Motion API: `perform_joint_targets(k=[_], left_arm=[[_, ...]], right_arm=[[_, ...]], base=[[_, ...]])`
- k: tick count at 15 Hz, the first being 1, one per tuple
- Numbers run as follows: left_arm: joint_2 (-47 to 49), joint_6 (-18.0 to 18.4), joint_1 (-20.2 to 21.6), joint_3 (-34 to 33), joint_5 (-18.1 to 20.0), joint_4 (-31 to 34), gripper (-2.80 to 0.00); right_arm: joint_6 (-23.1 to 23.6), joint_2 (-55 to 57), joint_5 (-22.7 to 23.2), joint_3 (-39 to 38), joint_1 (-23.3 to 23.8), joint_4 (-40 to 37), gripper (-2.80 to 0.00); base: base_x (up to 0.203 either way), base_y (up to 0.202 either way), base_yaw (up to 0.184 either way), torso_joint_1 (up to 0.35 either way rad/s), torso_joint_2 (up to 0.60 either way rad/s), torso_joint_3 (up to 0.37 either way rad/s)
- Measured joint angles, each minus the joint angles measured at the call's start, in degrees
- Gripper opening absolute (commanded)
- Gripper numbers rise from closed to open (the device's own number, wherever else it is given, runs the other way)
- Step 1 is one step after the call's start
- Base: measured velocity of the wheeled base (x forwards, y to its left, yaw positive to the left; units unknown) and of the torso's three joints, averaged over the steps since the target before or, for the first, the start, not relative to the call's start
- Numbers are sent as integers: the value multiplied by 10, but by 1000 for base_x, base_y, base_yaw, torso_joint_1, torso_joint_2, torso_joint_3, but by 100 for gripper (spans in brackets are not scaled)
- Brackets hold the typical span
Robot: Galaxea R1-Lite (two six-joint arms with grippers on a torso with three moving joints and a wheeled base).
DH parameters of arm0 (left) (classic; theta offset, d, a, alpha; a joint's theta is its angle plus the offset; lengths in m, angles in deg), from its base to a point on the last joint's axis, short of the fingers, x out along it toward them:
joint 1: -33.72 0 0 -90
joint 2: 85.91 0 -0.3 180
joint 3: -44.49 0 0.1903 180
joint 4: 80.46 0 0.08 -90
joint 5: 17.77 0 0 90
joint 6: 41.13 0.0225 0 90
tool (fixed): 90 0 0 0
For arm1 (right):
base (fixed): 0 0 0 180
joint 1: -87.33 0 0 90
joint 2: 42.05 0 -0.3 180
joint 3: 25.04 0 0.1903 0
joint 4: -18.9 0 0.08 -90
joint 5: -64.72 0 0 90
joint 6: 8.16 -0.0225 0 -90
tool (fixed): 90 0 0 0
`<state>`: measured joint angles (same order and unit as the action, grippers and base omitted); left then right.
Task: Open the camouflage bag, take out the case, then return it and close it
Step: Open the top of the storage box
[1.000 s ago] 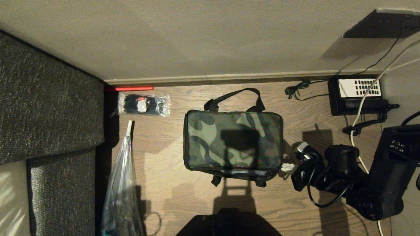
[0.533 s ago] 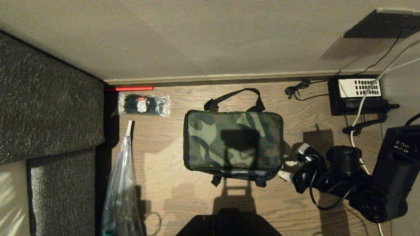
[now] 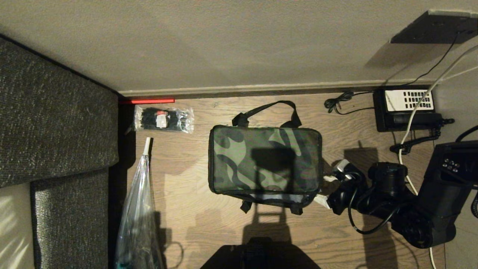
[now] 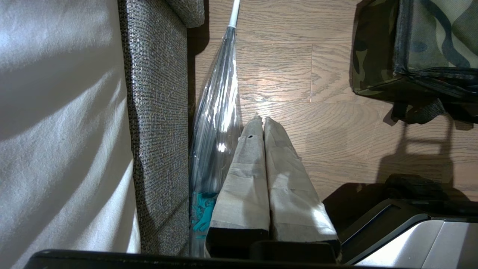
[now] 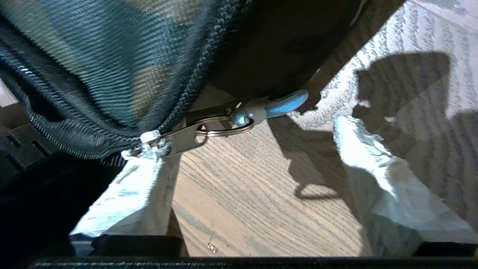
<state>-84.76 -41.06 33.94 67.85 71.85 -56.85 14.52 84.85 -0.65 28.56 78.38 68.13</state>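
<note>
Sofa: the grey woven sofa fills the left side, its edge along the wooden floor.
Umbrella: a clear plastic umbrella lies on the boards just beside the sofa, white tip pointing toward the wall.
Left gripper: the left gripper hangs low beside the umbrella, its two paper-wrapped fingers pressed flat together with nothing between them; it is well apart from the bag.
Packet: a clear packet of black ties lies near the skirting, next to a short red strip.
Bag: the camouflage bag sits in the middle of the floor, lid down and zipped as far as I can see, one black handle flopped toward the wall.
Zip: the metal zipper pull with its blue cord sticks out at the bag's right near corner.
Right gripper: the right gripper is at that corner, white-padded fingers spread wide either side of the pull; one pad looks to be just under the slider, though shadow makes contact hard to judge.
Phone: a black desk phone stands by the wall at far right.
</note>
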Motion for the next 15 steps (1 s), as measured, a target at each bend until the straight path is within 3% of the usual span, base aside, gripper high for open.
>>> perform_joint_targets(k=[1,15], left_arm=[[0,0,0,0,0,0,-280],[0,0,0,0,0,0,-280]], right_arm=[[-3,3,0,2,0,0,-280],[-7,11,15,14,1,8,-280]], base=[[0,0,0,0,0,0],[0,0,0,0,0,0]])
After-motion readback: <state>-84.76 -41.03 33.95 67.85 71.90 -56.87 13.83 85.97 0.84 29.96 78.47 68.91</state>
